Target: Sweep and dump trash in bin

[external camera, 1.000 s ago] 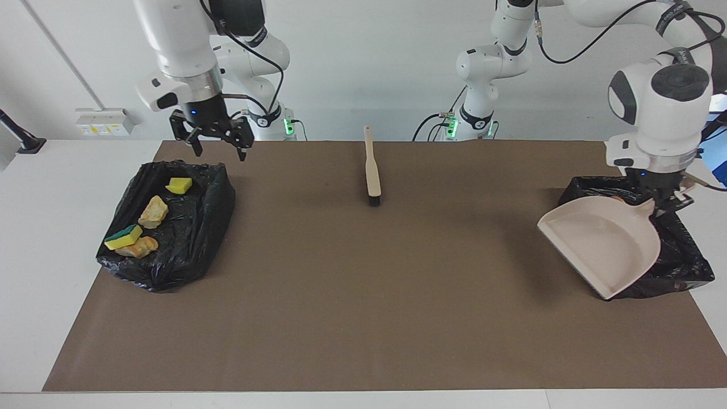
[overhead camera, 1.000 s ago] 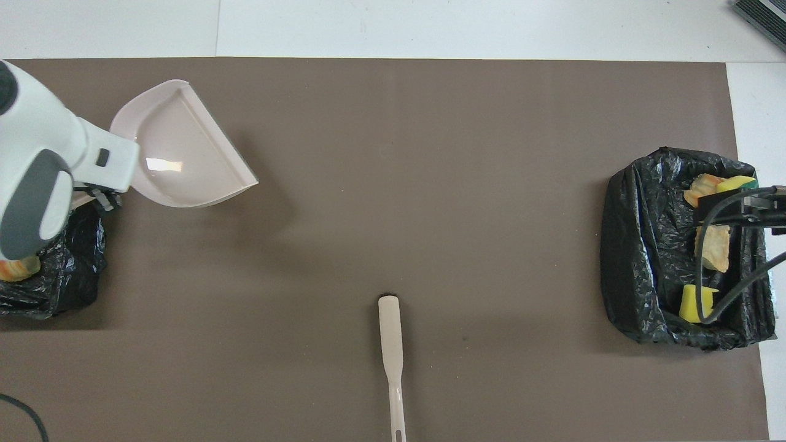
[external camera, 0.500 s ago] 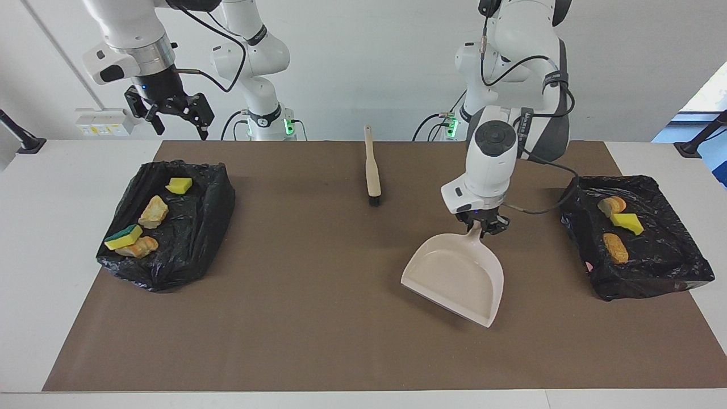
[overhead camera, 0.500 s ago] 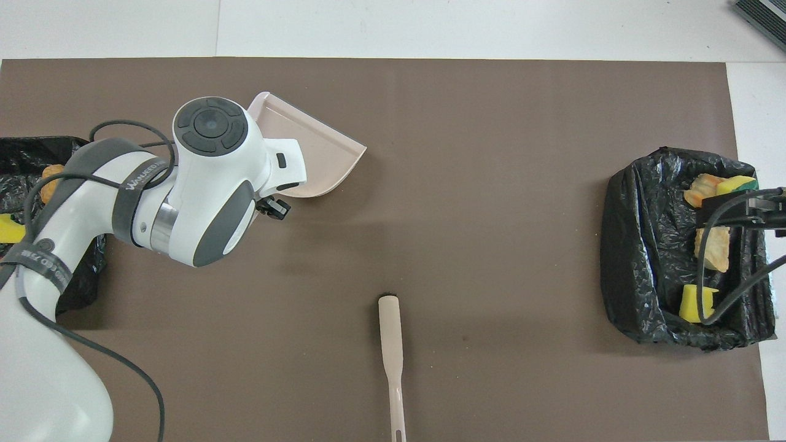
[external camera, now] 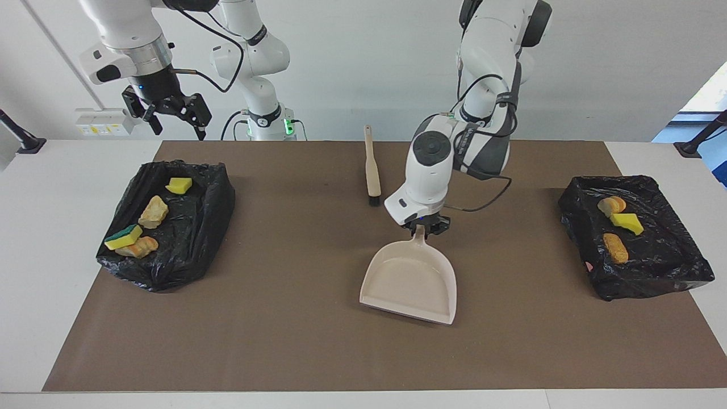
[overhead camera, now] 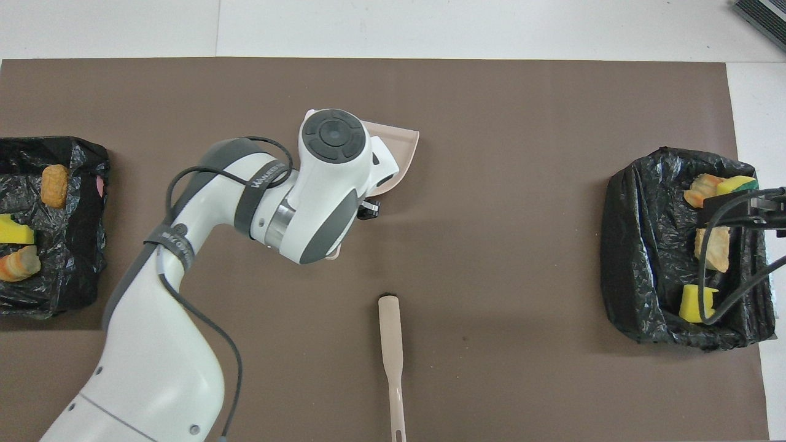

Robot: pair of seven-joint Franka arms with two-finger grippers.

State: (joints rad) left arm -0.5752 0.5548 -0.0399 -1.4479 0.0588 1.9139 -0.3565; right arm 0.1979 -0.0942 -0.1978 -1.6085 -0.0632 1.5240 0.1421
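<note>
Over the middle of the tabletop (external camera: 511, 352) my left tool (external camera: 425, 228) was clamped on the dustpan (external camera: 410, 281) handle, a light, stiff plastic part best held there. My right tool (external camera: 168, 116) waited with fingers apart above one bin (external camera: 210, 210); the trash (external camera: 153, 211), soft and light, lay in both bins.

Facing camera looking down from high across table (external camera: 34, 238) toward robots; overhead camera looking steeply down from robots' end. Both covering whole brown mat (external camera: 318, 341) (overhead camera: 491, 110), half-turn apart.

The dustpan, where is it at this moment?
In the facing view the dustpan is at the middle of the brown mat, farther from the robots than the brush, its handle held by the left gripper.
</note>
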